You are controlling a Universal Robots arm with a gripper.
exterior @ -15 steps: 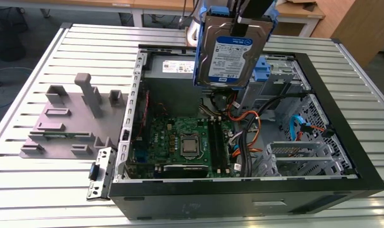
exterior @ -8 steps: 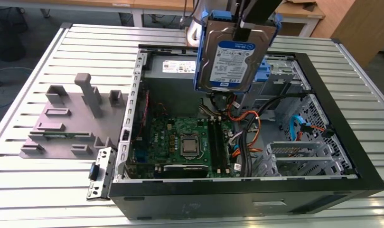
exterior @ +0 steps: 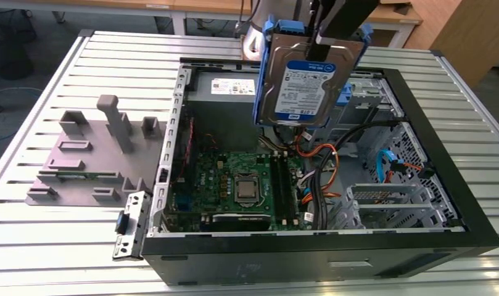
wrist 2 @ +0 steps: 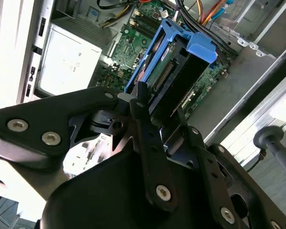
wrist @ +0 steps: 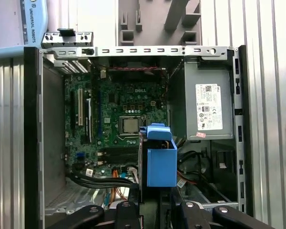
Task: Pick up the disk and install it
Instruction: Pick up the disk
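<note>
Upper centre of the exterior view: the gripper [exterior: 330,38] is clamped on the disk [exterior: 309,86] — it hangs above the open case [exterior: 315,262], long axis pointing straight down from the gripper (label facing the camera).

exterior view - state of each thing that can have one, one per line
computer case, lying on its side, side panel off
disk, held on edge above the case, not installed
gripper, shut on the disk
power supply box, mounted inside the case
processor, bare, no cooler over it
</note>
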